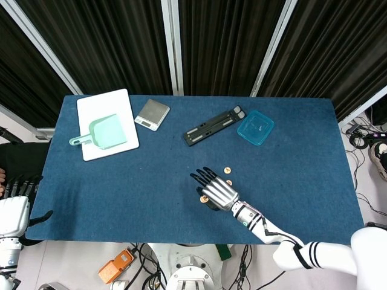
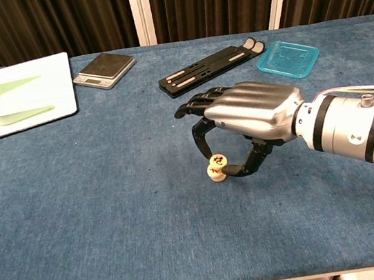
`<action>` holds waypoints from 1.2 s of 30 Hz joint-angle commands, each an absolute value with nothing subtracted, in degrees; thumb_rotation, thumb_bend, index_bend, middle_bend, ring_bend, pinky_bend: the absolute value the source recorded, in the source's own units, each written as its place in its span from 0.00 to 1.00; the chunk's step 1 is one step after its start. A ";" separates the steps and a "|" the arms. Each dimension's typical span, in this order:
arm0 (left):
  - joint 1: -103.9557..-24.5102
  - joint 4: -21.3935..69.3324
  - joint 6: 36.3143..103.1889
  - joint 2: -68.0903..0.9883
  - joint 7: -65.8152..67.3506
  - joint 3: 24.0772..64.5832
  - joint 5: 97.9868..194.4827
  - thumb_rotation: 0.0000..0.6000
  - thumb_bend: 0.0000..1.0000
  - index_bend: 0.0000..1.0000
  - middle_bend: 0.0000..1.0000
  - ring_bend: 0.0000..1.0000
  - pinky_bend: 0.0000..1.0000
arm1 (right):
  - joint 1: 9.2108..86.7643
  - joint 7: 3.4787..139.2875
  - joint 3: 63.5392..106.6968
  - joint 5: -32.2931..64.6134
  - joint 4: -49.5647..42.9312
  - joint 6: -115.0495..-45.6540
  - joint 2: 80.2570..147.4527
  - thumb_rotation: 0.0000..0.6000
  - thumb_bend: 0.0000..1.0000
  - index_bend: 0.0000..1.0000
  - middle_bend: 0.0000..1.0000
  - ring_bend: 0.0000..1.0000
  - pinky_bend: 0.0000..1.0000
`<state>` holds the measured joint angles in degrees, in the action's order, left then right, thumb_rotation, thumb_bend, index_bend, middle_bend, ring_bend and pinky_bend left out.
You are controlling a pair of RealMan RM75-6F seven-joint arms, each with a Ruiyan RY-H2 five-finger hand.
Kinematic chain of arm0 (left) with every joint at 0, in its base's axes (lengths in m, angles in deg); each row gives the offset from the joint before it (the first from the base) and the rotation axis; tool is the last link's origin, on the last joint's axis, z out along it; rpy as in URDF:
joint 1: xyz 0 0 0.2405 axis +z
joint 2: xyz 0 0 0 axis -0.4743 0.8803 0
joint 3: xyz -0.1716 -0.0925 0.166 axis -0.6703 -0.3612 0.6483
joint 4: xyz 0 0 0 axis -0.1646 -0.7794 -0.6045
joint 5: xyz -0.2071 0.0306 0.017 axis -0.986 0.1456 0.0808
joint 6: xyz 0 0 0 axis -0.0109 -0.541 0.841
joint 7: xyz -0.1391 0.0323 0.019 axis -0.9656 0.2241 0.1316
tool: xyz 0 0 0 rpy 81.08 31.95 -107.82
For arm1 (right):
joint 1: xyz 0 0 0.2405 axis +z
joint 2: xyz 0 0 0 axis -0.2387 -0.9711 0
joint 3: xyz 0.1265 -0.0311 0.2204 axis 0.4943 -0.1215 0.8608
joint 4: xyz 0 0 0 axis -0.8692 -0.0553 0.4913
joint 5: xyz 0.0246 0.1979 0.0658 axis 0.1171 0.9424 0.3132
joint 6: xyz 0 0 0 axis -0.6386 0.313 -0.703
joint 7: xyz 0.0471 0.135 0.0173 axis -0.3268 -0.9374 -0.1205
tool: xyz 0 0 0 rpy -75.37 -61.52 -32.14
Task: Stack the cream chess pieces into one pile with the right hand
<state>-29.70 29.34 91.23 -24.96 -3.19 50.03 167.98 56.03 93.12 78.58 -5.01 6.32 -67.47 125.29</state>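
My right hand (image 2: 249,112) hovers near the table's middle front and pinches a cream chess piece (image 2: 218,160) between thumb and a finger. That piece sits right on top of a second cream piece (image 2: 214,172) lying on the blue cloth. In the head view the same hand (image 1: 216,191) covers only part of this pair (image 1: 204,199). Two more cream pieces (image 1: 227,171) (image 1: 228,182) lie just behind and to the right of the hand. My left hand (image 1: 13,206) is off the table's front left corner, fingers extended, holding nothing.
A black bar-shaped tool (image 2: 209,61) and a teal lid (image 2: 288,58) lie behind the right hand. A small scale (image 2: 104,69) and a white board (image 2: 43,104) carrying a green scoop (image 2: 1,95) are at the back left.
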 commanded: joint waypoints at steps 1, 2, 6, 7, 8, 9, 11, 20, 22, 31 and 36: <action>-29.70 29.25 91.21 -25.00 -3.22 50.02 167.98 1.00 0.08 0.17 0.14 0.06 0.00 | 56.10 93.13 78.50 -4.91 6.27 -67.45 125.37 1.00 0.50 0.52 0.12 0.03 0.10; -29.70 29.22 91.21 -25.01 -3.25 50.01 167.97 1.00 0.08 0.17 0.14 0.06 0.00 | 56.13 93.13 78.46 -4.88 6.24 -67.47 125.40 1.00 0.50 0.52 0.12 0.03 0.10; -29.72 29.05 91.13 -25.05 -3.36 50.01 167.98 1.00 0.08 0.17 0.14 0.06 0.00 | 56.16 93.07 78.27 -4.70 6.07 -67.56 125.45 1.00 0.50 0.50 0.12 0.03 0.10; -29.74 29.03 91.11 -25.06 -3.37 50.00 167.98 1.00 0.08 0.17 0.14 0.06 0.00 | 56.17 93.04 78.23 -4.66 6.06 -67.55 125.45 1.00 0.50 0.50 0.12 0.03 0.10; -29.75 29.02 91.11 -25.08 -3.38 49.98 167.98 1.00 0.08 0.17 0.14 0.06 0.00 | 56.19 93.01 78.19 -4.63 6.05 -67.53 125.46 1.00 0.50 0.50 0.12 0.03 0.10; -29.77 29.02 91.11 -25.09 -3.39 49.96 167.99 1.00 0.08 0.17 0.14 0.06 0.00 | 56.22 93.01 78.15 -4.62 6.04 -67.54 125.47 1.00 0.50 0.50 0.12 0.03 0.10; -29.76 29.01 91.20 -25.09 -3.42 49.93 168.03 1.00 0.08 0.17 0.14 0.06 0.00 | 56.25 93.09 78.04 -4.66 6.06 -67.62 125.47 1.00 0.50 0.49 0.12 0.03 0.10; -29.69 28.91 91.29 -25.16 -3.41 49.91 168.03 1.00 0.08 0.17 0.14 0.06 0.00 | 55.85 92.74 77.78 -5.49 6.27 -69.37 124.96 1.00 0.50 0.45 0.12 0.03 0.10; -29.69 28.83 91.28 -25.13 -3.47 49.89 168.02 1.00 0.08 0.17 0.14 0.06 0.00 | 55.04 92.03 78.03 -5.53 6.42 -71.06 124.15 1.00 0.50 0.44 0.12 0.03 0.10; -30.15 28.72 90.82 -25.42 -3.55 49.76 168.17 1.00 0.08 0.17 0.14 0.06 0.00 | 52.35 91.60 78.57 -0.37 3.49 -71.67 120.54 1.00 0.49 0.45 0.12 0.03 0.10; -30.41 29.11 90.59 -25.40 -3.02 49.79 168.30 1.00 0.08 0.17 0.14 0.06 0.00 | 52.51 91.21 78.60 1.03 0.31 -70.18 121.88 1.00 0.49 0.46 0.12 0.03 0.10</action>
<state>-30.39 29.09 90.60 -25.41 -3.04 49.79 168.30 52.47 91.41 78.58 0.63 0.96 -70.68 121.44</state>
